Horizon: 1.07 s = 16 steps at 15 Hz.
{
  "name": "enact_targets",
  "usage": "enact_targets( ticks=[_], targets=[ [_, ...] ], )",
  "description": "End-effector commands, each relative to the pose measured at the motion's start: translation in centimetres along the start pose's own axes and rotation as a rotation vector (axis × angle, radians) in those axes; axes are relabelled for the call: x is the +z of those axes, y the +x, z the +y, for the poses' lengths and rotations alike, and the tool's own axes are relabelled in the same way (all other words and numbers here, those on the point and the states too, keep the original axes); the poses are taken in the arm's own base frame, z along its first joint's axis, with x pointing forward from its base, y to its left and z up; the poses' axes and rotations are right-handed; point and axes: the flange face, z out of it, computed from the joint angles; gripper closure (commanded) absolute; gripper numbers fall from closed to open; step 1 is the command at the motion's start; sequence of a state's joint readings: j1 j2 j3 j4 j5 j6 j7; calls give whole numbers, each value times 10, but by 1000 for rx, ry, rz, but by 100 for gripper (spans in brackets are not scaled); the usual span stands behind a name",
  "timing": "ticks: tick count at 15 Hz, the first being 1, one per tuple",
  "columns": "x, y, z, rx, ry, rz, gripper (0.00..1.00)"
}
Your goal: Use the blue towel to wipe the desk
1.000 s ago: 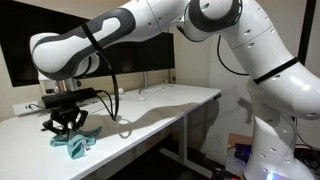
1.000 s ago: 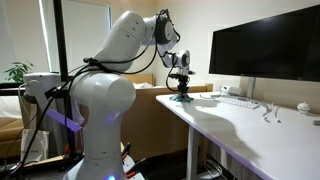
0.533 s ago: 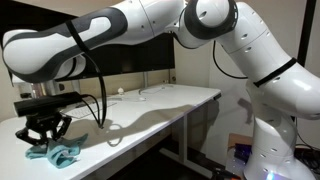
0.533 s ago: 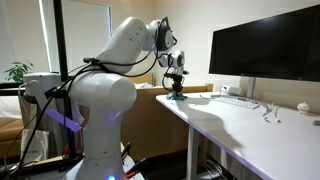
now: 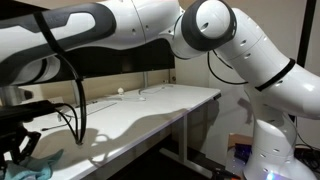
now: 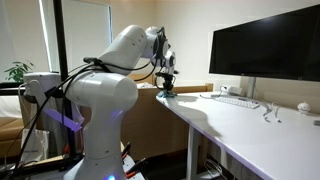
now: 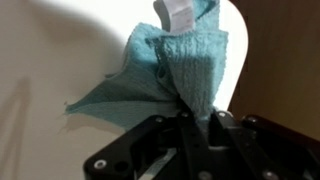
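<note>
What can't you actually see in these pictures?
- The gripper: cut off by the left edge in an exterior view.
- The blue towel: too small in an exterior view to tell whether it touches the desk.
- Fingertips: buried in the towel's folds in the wrist view.
- The desk under the towel: covered and blurred in the wrist view.

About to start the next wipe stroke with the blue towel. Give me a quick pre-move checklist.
1. Gripper, fingers shut on the blue towel: ok.
2. Towel over the desk: ok, though close to its rounded edge.
3. Towel pressed flat on the surface: cannot tell.
4. Small items near the monitor, far from the towel: ok.
5. Arm clear of the monitor: ok.
</note>
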<state>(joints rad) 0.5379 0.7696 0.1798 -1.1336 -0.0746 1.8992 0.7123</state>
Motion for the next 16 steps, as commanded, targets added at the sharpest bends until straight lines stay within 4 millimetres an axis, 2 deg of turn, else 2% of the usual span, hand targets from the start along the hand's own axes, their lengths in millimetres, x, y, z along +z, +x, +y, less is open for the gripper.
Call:
enact_targets(
  ticks=[1,7,11,16],
  targets=[
    [24,-1,-12,-19,16,-60,92],
    [29,10,25,81,28,-105,92],
    [34,12,39,128,64,-141,92],
    [39,3,52,164,78,-147,92]
  ],
)
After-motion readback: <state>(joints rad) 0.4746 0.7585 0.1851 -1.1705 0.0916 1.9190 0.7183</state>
